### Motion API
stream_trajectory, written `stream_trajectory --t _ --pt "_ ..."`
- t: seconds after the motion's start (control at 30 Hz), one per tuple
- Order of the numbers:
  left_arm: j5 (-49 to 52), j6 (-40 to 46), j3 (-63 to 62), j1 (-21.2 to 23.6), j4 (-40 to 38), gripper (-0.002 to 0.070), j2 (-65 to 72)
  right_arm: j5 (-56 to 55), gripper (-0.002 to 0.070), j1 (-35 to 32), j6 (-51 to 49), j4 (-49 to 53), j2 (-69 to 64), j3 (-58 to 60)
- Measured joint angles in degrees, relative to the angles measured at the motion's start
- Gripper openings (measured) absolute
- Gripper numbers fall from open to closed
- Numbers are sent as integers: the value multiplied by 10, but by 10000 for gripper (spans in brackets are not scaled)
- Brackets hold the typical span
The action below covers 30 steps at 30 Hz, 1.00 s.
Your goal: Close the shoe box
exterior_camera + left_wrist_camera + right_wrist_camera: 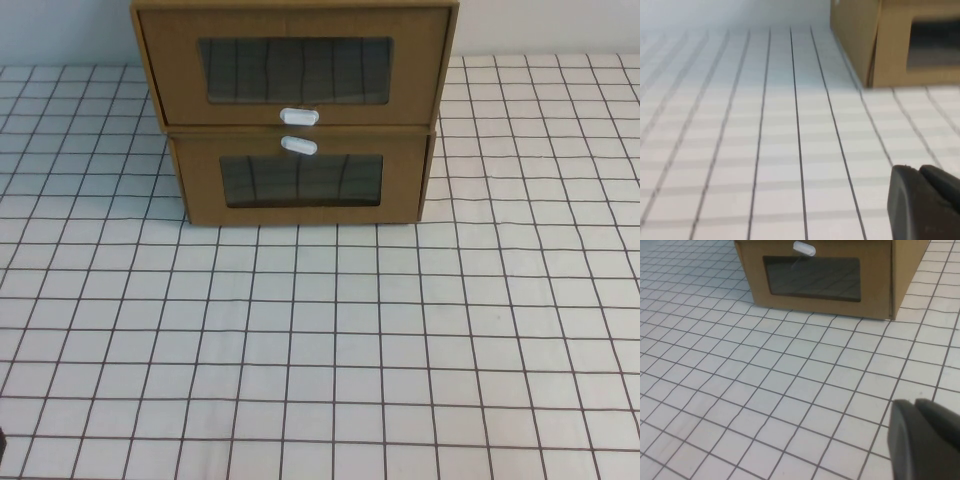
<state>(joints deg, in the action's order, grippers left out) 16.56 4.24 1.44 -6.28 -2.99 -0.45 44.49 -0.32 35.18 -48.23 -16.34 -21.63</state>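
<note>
The shoe box [295, 70] is the upper of two stacked brown cardboard boxes at the back of the table. It has a clear window, with a small white pull tab [299, 116] just below it. Its front face stands slightly forward of the box beneath. My left gripper [919, 171] is shut and empty, high over the table, well in front and to the left of the stack. My right gripper [915, 403] is shut and empty, over the table in front of the stack. Neither gripper shows in the high view.
The twin cardboard box [300, 180] lies under the shoe box, its white tab [299, 146] above its window. It also shows in the right wrist view [875, 275] and in the left wrist view [855, 35]. A white gridded cloth [320, 350] covers the table.
</note>
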Motion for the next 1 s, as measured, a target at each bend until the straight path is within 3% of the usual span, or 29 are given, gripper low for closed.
stream_trajectory --t 1.0 --pt "36 -5 0 1 0 -5 -1 0 -13 0 5 4 0 0"
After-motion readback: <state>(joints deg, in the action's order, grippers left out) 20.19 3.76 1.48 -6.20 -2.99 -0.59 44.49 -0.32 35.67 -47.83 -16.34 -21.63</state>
